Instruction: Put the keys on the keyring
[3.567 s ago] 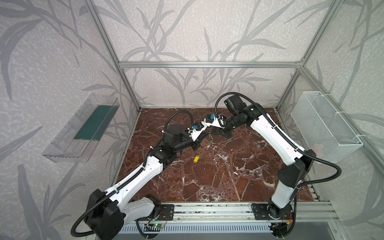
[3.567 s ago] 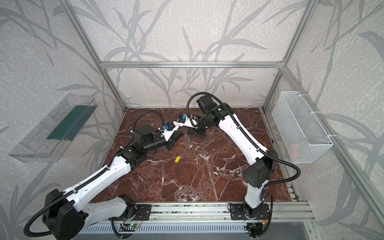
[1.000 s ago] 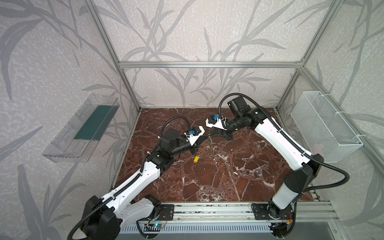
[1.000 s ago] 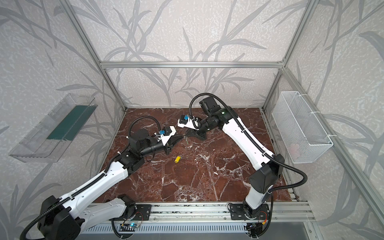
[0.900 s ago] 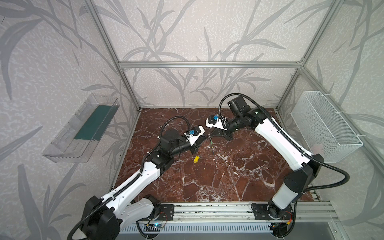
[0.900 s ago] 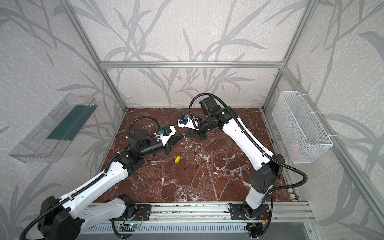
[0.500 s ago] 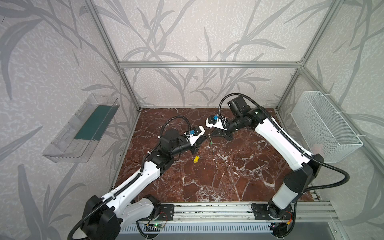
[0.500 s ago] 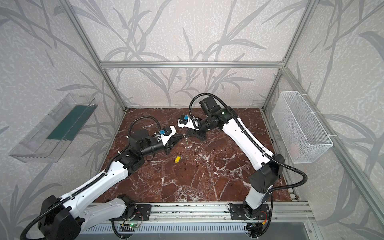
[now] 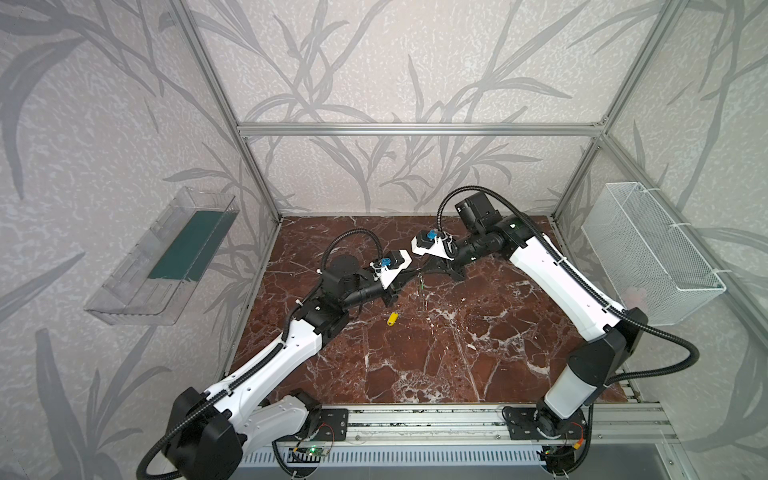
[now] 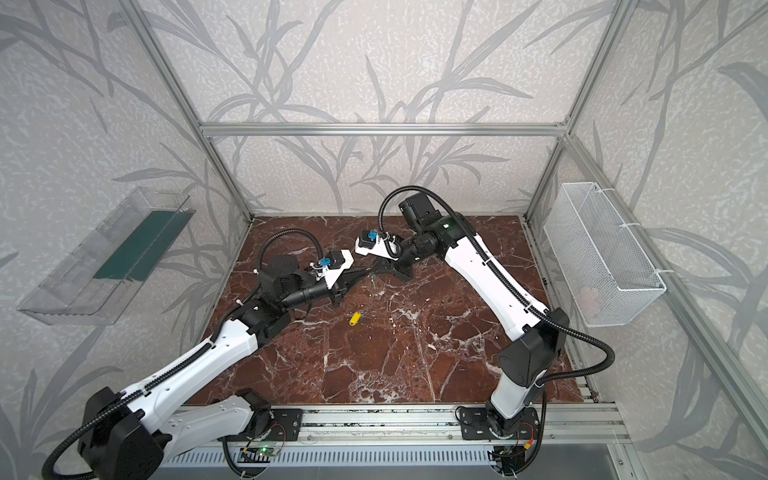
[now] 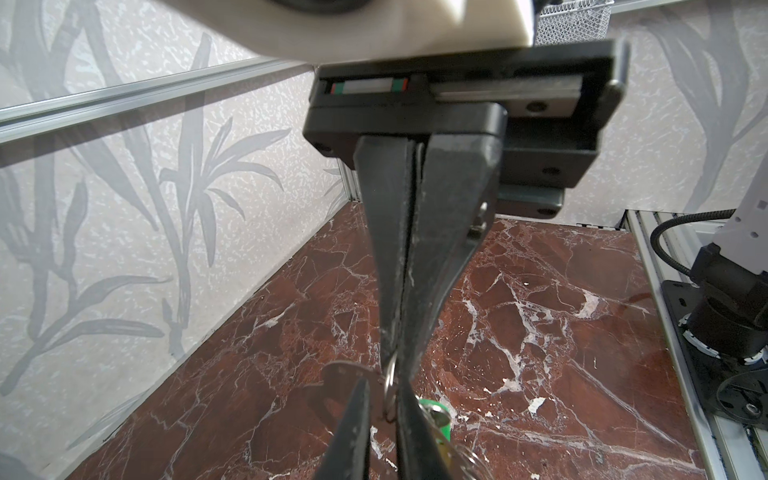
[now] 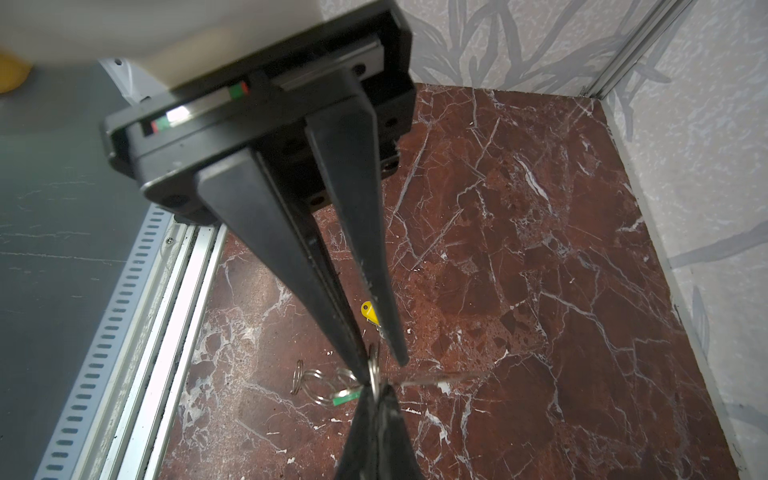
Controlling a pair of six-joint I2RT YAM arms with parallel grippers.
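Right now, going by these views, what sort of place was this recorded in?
Most likely a lab robot test cell, not a home: an aluminium frame walled with leaf-print panels, and the left arm and right arm bolted to a front rail beside a marble-pattern tabletop.

leaf-patterned grey walls, red marble floor, aluminium frame, clear wall tray, white wire basket

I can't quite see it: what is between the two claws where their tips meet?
The keyring, a thin metal ring, sits between the tips of the left gripper and the right gripper. Both wrist views show it.
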